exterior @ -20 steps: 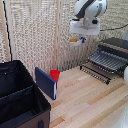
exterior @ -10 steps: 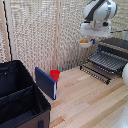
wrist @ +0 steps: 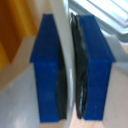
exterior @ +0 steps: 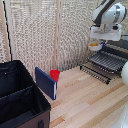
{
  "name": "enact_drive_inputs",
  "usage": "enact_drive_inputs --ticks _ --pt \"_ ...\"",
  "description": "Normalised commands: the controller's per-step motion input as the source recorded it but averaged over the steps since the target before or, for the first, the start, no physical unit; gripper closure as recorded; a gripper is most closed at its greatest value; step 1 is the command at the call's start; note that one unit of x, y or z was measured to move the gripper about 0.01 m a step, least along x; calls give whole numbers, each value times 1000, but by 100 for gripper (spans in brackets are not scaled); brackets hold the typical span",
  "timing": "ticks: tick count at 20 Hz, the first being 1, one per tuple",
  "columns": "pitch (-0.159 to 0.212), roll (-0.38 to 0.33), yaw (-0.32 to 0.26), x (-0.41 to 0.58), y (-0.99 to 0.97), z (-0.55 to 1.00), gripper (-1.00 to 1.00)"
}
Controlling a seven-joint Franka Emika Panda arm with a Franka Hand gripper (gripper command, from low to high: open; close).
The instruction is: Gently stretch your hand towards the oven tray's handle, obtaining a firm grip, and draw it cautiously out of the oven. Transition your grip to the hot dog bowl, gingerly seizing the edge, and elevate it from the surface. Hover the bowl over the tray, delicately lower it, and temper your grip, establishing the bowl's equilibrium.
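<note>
In the exterior view we see the white arm's gripper [exterior: 98, 44] high at that view's right, with the hot dog bowl [exterior: 94, 46] hanging just under it, a small white bowl showing yellow-orange food inside, clear of any surface. Below and to the exterior view's right of the bowl lies the oven tray [exterior: 107, 61], a flat dark wire rack of parallel bars, drawn out over the wooden table [exterior: 85, 100]; the tray's handle [exterior: 96, 71], the dark front bar, runs along its near edge. The oven [exterior: 121, 46] itself is only partly in view at the frame's right edge behind the rack. The wrist view shows us the two blue finger pads [wrist: 47, 70] pressed in close on a thin white rim, which we take to be the bowl's edge, so the claw is nearly closed and clamped on the bowl. Farther toward the exterior view's left, a small red cup [exterior: 54, 75] stands on the table just beside an upright blue panel [exterior: 45, 82], next to a big black open case [exterior: 20, 97].
</note>
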Motion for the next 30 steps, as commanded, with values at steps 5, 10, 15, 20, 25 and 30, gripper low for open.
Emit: enact_drive_inputs --ticks 5,10,15,20,25,30 --pt "0 -31 -22 0 -314 -248 100" --pt "-2 -6 -17 0 -442 -169 100" --pt "33 0 -44 -89 -475 -54 100" --pt "52 0 -41 -85 -443 -3 100" --pt "37 9 -18 -22 -279 18 100" --pt "3 39 -1 0 -109 234 -100"
